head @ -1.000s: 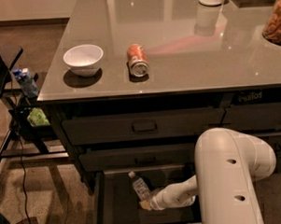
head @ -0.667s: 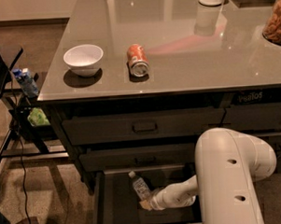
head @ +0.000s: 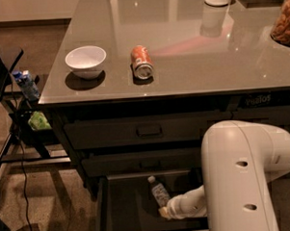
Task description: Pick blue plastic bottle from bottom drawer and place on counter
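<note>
Hand [head: 164, 213] rests by blue plastic bottle [head: 159, 192] inside bottom drawer [head: 125, 207].

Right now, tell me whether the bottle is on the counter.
No, the bottle lies in the open bottom drawer, with the gripper at its base.

One gripper [head: 164, 213], inside bottom drawer [head: 125, 207] at blue plastic bottle [head: 159, 194] base: contact indiscernible. Bottle label unreadable. Drawer front partly cropped by lower edge.

I see my cream claw [head: 164, 213] in the dark bottom drawer [head: 125, 210] — orange can [head: 141, 62], white bowl [head: 85, 60], grey-beige table [head: 191, 69].
</note>
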`<action>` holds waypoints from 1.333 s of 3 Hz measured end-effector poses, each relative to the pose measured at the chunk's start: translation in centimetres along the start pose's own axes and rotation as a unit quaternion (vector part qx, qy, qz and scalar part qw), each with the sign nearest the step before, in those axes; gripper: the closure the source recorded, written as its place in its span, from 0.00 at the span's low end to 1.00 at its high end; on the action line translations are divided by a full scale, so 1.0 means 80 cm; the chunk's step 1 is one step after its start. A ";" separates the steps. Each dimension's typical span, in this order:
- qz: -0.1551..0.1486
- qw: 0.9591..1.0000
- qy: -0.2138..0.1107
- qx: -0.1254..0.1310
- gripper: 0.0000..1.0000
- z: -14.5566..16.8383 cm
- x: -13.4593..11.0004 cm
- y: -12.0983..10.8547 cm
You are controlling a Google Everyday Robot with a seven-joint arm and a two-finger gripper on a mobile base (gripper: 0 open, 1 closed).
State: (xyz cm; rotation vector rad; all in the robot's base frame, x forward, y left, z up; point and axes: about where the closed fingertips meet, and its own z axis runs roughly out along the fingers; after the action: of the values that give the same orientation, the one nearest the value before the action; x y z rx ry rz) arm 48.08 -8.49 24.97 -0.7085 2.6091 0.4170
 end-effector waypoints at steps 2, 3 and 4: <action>0.018 0.999 0.025 0.036 1.00 -0.052 0.027 -0.019; 0.031 0.999 0.019 0.035 1.00 -0.065 0.029 -0.026; 0.055 0.997 0.015 0.049 1.00 -0.103 0.041 -0.043</action>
State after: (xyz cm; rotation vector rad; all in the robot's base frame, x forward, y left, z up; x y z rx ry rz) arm 44.79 -15.83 30.08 -0.5434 2.6847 0.3104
